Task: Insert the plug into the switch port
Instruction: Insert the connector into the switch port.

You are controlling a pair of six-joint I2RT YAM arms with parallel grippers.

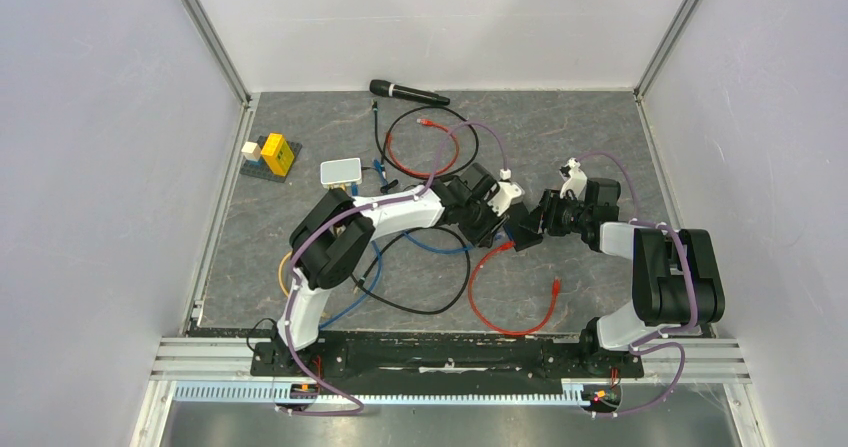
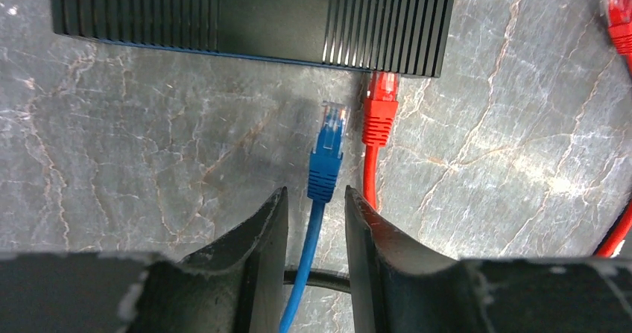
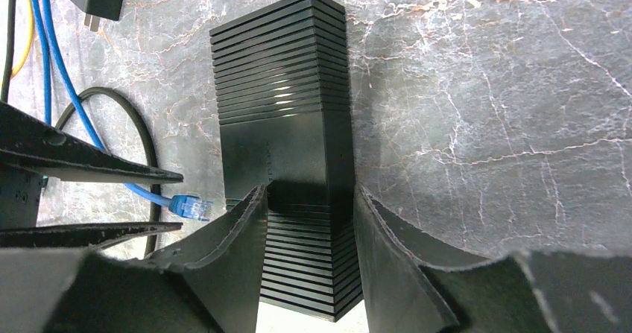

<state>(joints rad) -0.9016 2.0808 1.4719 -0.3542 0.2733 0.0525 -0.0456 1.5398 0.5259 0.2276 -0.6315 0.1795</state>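
Note:
A black ribbed switch box (image 3: 279,87) stands on the grey table with my right gripper (image 3: 308,191) shut on its sides. A red plug (image 2: 381,98) sits in the edge of that box (image 2: 186,13); the port itself is hidden. The blue plug (image 2: 332,121) lies just short of the same edge, left of the red one. My left gripper (image 2: 313,193) is open around the blue cable behind the plug, with a gap on each side. From the right wrist, the blue plug (image 3: 190,208) pokes out past the left fingers (image 3: 89,165). From above, both grippers (image 1: 497,225) (image 1: 535,229) meet at mid-table.
A small pale white box (image 1: 340,172) lies back left, beside toy bricks (image 1: 270,154). A microphone (image 1: 408,92) lies at the far edge. Red cable (image 1: 520,317), black and blue cable loops cover the middle. Another red plug (image 2: 615,5) lies right of the box.

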